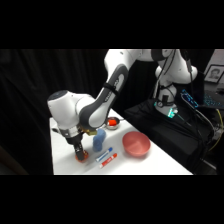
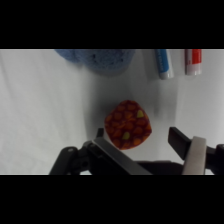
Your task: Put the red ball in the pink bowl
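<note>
**Gripper low over the red ball, pink bowl off to the side**

While the arm reaches down from the upper right in the side view, the gripper sits low at the near-left part of the white table. A bit of the red ball shows right at the fingertips, on the tabletop. Just beside the gripper stands a blue object, soft-looking, shape unclear. Two markers lie next to it on the table: a blue marker and a red marker, side by side, slanted. The pink bowl sits well apart from the ball, further along the table, upright and with nothing visible inside. Behind it near the far edge is a small silver bowl with a red lump in it.

Wrist view: the red ball rests on the white surface, mottled red with yellowish spots, lying between the two fingers. Fingers are spread wide, wider than the ball; the left one reaches close to the ball's lower edge, and the right one stands clear of it. Not gripping. Blue object at the top edge, partly cut off. Blue marker and red marker at the top right, both cropped. Pink bowl out of this view.
</note>
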